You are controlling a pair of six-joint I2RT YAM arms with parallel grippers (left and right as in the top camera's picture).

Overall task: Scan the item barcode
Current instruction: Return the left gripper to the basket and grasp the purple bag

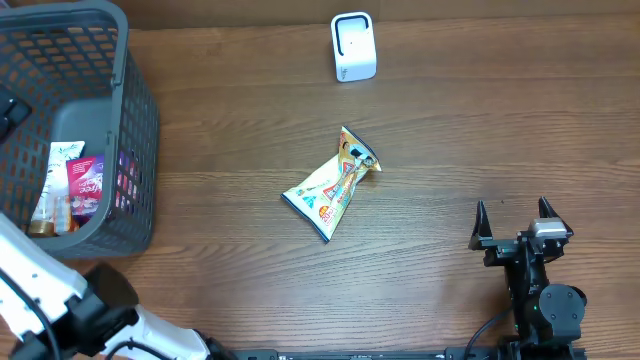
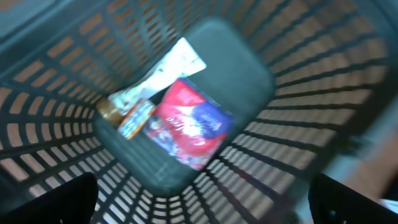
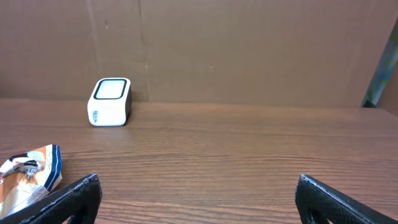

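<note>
A yellow snack bag lies flat in the middle of the table; its end shows at the left edge of the right wrist view. The white barcode scanner stands at the far edge. My right gripper rests open and empty near the front right, pointing toward the far wall, right of the scanner. My left gripper hangs open over the grey basket, looking down on a red packet, a white packet and a small brown item. Nothing is between its fingers.
The basket fills the far left of the table, with the packets at its bottom. The left arm's white link runs along the front left. A brown wall stands behind the scanner.
</note>
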